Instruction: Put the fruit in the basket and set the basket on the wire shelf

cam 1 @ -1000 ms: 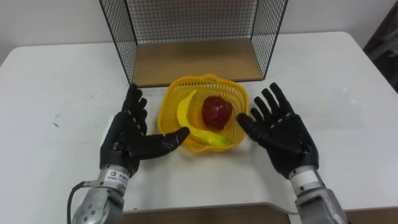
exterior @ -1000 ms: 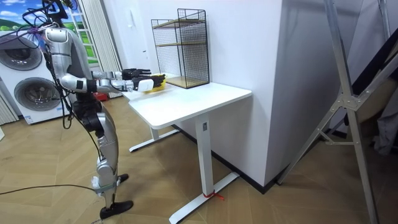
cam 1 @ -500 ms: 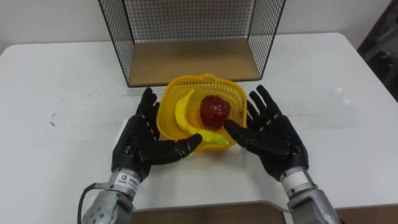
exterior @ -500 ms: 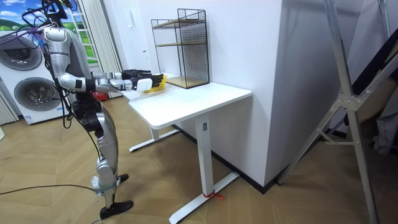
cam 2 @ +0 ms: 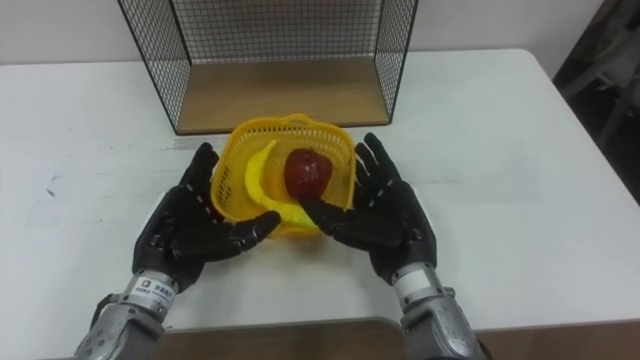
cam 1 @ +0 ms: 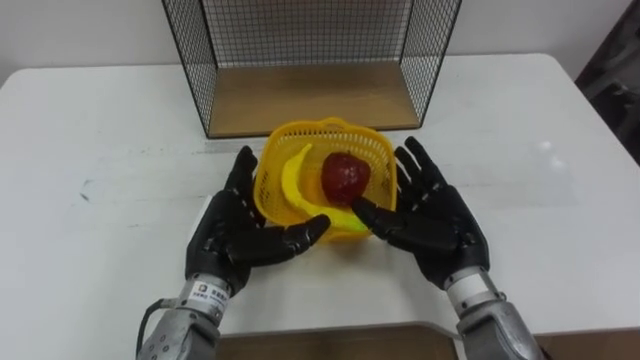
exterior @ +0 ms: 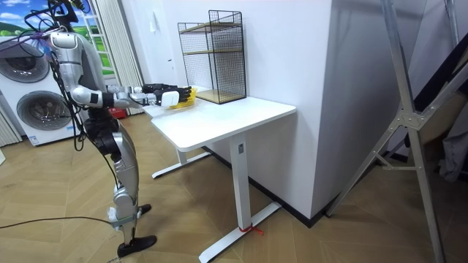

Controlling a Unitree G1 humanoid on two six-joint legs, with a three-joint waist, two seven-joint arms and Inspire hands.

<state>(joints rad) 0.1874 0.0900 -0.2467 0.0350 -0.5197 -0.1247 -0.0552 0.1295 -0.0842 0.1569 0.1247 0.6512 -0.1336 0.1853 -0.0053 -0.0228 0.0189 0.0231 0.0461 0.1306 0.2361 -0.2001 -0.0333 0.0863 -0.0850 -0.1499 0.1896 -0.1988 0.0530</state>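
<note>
The left hand [cam 1: 235,232] lies palm-in on the white table [cam 1: 100,180], its fingers straight and spread, running along the left wall of the yellow basket [cam 1: 335,127]. Its thumb stretches to the right, across the near side of the basket. The fingers are not curled round the rim or the wall; whether they press the plastic or lie just beside it I cannot tell.

The basket sits on the table between the two palms. In it, on the side nearer the left hand, lies a yellow banana [cam 1: 288,185], curved along the wall, with one end reaching toward the thumbs. Beside it, nearer the right hand, is a dark red apple [cam 1: 344,176].

The right hand [cam 1: 430,225] mirrors the left. Its palm faces the basket's right wall, its fingers are straight and fanned, and its thumb points left at the basket's near edge, close to the tip of the left thumb.

Beyond the fingertips of both hands stands the black wire shelf [cam 1: 310,40], its wooden bottom board [cam 1: 310,98] just past the basket's far rim, the open side facing the hands.

In the room view the robot stands upright at the end of the table, both arms held forward to the basket, with washing machines [exterior: 33,109] behind it.
</note>
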